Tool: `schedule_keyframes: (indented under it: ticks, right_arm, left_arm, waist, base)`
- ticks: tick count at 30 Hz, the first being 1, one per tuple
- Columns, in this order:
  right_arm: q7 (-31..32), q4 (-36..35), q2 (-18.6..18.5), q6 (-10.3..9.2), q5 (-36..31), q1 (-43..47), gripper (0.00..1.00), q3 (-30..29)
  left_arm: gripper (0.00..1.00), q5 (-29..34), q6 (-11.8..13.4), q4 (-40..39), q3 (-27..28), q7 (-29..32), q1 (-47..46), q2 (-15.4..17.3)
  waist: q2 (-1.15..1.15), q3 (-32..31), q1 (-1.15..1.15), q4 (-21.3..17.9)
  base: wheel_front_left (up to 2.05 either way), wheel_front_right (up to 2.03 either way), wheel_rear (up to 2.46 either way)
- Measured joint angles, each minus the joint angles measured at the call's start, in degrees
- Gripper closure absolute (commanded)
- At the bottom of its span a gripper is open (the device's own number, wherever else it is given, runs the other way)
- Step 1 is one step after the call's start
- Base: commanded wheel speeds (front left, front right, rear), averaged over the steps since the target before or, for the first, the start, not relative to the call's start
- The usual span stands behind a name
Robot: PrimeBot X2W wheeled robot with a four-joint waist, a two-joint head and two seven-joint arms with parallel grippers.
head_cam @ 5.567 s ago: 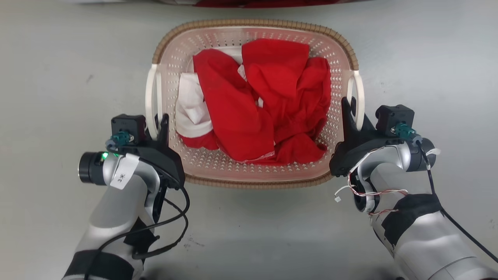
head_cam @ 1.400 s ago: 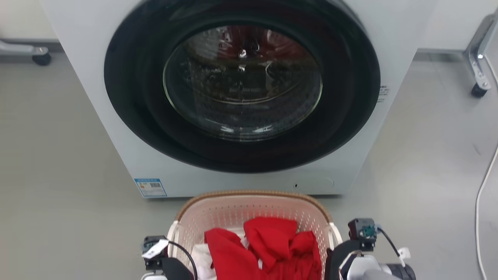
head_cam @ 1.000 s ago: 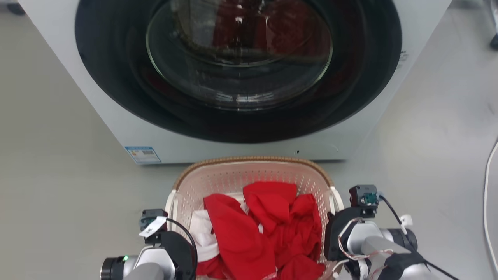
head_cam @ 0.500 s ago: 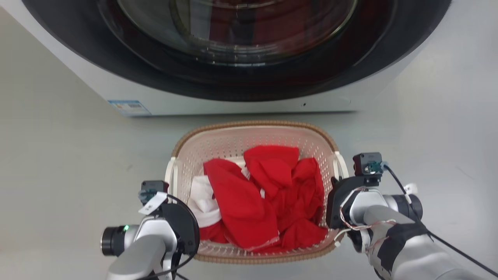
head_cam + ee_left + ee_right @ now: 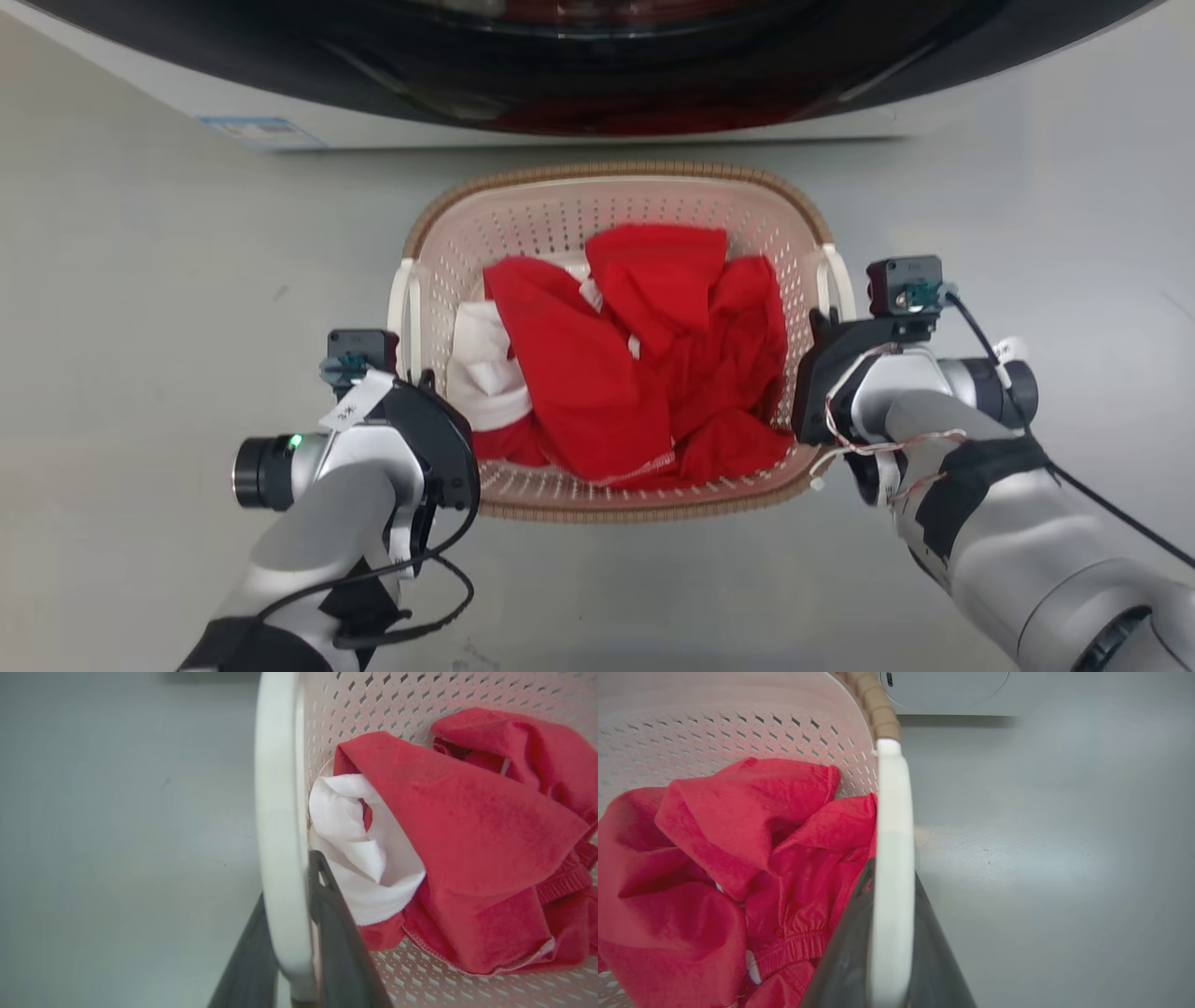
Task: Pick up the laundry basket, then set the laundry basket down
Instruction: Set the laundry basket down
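Reads little for certain: a pale blue sticker (image 5: 261, 133) on the white front of the washing machine (image 5: 420, 131), its print too blurred to make out, and a white tag (image 5: 353, 401) on the left wrist with a dark mark too small to read. Finds the laundry basket (image 5: 560, 219) between the two arms, just in front of the washing machine and over the grey floor (image 5: 140, 299); cannot tell whether resting on it or held just above. Carries red clothes (image 5: 644, 364) and a white cloth (image 5: 485, 369) inside the basket. In the left wrist view, shows the left end effector (image 5: 288, 882) closed narrow on the left handle (image 5: 275, 812), one dark finger on each side. In the right wrist view, shows the right end effector (image 5: 891, 877) clamped the same way on the right handle (image 5: 894, 812), and adds a close look at a round cover (image 5: 943, 686) low on the machine. In the head view, takes in the whole brown rim (image 5: 616, 170) and both pale forearms, but leaves the fingers largely hidden behind wrists and handles. Cuts off the machine's dark door at the top edge.
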Motion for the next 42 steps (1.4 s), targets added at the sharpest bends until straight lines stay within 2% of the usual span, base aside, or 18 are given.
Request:
schedule_keyframes:
  ticks: [12,32,36,37,38,39,40,41,42]
  right_arm:
    - [-2.0,1.0,-0.1,0.02,-0.5,-3.7,1.00,-0.1]
    - [-5.5,1.0,-0.1,0.03,-1.4,-7.3,1.00,-0.1]
    - [-5.7,1.3,0.1,0.09,-1.5,-7.2,0.54,0.2]
    - [-5.7,1.3,0.1,0.09,-1.5,-7.2,0.48,0.3]
    - [-5.8,1.3,0.1,0.09,-1.5,-7.2,0.16,0.3]
    - [-5.8,1.3,0.1,0.09,-1.5,-7.2,0.00,0.3]
    - [-6.0,1.2,0.4,0.36,-1.5,-7.2,0.00,0.3]
    - [-6.1,1.2,0.6,0.49,-1.5,-7.2,0.00,0.3]
    - [-6.2,1.2,0.7,0.49,-1.5,-7.2,0.00,0.3]
  left_arm:
    - [1.00,0.0,0.0,0.1,0.0,-1.7,-3.7,0.0]
    - [1.00,0.4,0.0,2.2,0.3,-6.5,-7.7,-0.1]
    - [1.00,0.4,0.0,2.7,0.3,-7.5,-8.4,-0.3]
    - [0.87,0.4,0.0,2.9,0.3,-7.5,-8.6,-0.5]
    - [0.53,0.4,0.0,3.1,0.3,-7.5,-8.6,-0.7]
    - [0.50,0.4,0.0,3.1,0.3,-7.5,-8.6,-0.7]
    - [0.40,0.4,0.0,3.4,0.3,-7.5,-8.6,-1.1]
    - [0.17,0.4,0.0,3.5,0.3,-7.5,-8.6,-1.3]
    - [0.00,0.4,0.0,3.6,0.2,-7.5,-8.6,-1.3]
  waist:
    - [0.00,8.4,0.00,0.4]
    - [-0.02,12.5,-0.01,0.5]
    - [-0.01,12.5,-0.01,0.4]
    - [-0.01,12.3,0.00,0.4]
    - [-0.02,12.2,-0.01,0.4]
    - [-0.02,12.2,-0.01,0.4]
    - [-0.02,11.8,-0.01,0.3]
    - [-0.02,11.7,-0.01,0.3]
    - [-0.02,11.5,-0.01,0.3]
  base:
    - [0.00,0.00,0.00]
    - [0.00,0.00,0.00]
    - [0.00,0.00,0.00]
    - [0.00,0.00,0.00]
    - [0.00,0.00,0.00]
    - [0.00,0.00,0.00]
    - [0.00,0.00,0.00]
    - [0.00,0.00,0.00]
    - [0.00,0.00,0.00]
